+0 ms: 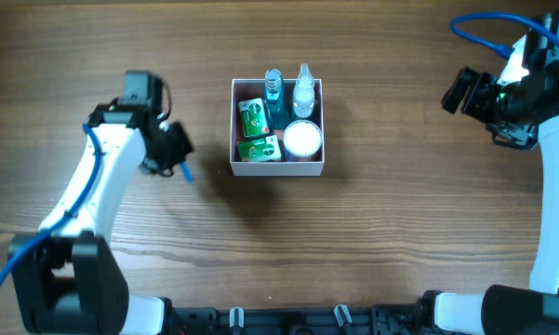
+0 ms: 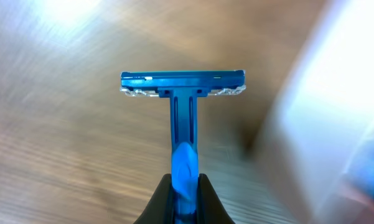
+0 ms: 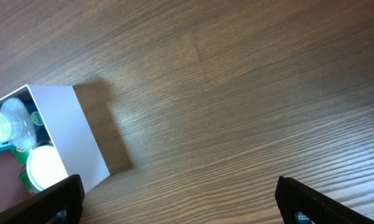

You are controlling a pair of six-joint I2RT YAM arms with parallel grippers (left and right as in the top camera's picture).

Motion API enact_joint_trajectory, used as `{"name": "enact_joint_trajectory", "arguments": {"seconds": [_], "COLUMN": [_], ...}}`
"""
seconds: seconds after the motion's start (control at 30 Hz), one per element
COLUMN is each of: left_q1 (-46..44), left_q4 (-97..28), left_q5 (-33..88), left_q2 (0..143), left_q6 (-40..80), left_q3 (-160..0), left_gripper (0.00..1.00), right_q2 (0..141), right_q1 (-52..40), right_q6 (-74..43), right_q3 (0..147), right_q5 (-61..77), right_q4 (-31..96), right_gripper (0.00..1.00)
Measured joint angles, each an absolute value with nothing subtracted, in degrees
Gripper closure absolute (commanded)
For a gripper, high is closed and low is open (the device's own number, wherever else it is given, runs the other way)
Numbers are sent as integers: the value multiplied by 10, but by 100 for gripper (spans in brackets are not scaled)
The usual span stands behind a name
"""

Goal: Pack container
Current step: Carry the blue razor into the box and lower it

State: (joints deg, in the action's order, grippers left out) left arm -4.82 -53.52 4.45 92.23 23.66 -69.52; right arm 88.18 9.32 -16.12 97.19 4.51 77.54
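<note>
The left gripper (image 2: 185,186) is pinching a razor (image 2: 183,118) by its handle, the head jutting beyond the jaws. It is looking light, stiff and slick, and best gripped clear of the blades. The container (image 1: 277,168) is sitting ahead-right of those jaws. The right gripper (image 3: 187,202) is gaping wide, empty.

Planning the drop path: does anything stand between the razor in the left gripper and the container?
Nothing visible does. The left gripper, shut on the blue razor, has only bare table between it and the left wall of the container. Inside, boxes, bottles and a jar leave little room.
</note>
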Motion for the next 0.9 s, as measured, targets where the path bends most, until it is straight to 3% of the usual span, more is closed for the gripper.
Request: {"name": "enact_joint_trajectory", "arguments": {"seconds": [0.33, 0.73, 0.8, 0.83, 0.9], "left_q1": [-212, -235, -235, -235, -235], "left_q4": [-450, -412, -409, -409, -409], "left_q5": [43, 39, 35, 33, 29], "left_q2": [903, 989, 1003, 1009, 1019], "left_q6": [234, 234, 234, 234, 231], "left_q3": [-766, -766, -766, -766, -766], "left_gripper": [96, 96, 66, 38, 24], "right_q2": [882, 882, 882, 882, 882], "right_q1": [93, 93, 93, 93, 93], "right_q6": [-161, -153, -152, -151, -151], "right_q3": [972, 972, 972, 972, 972], "right_q5": [45, 45, 45, 45, 45], "right_q4": [776, 776, 776, 776, 776], "right_gripper": [0, 0, 0, 0, 0]}}
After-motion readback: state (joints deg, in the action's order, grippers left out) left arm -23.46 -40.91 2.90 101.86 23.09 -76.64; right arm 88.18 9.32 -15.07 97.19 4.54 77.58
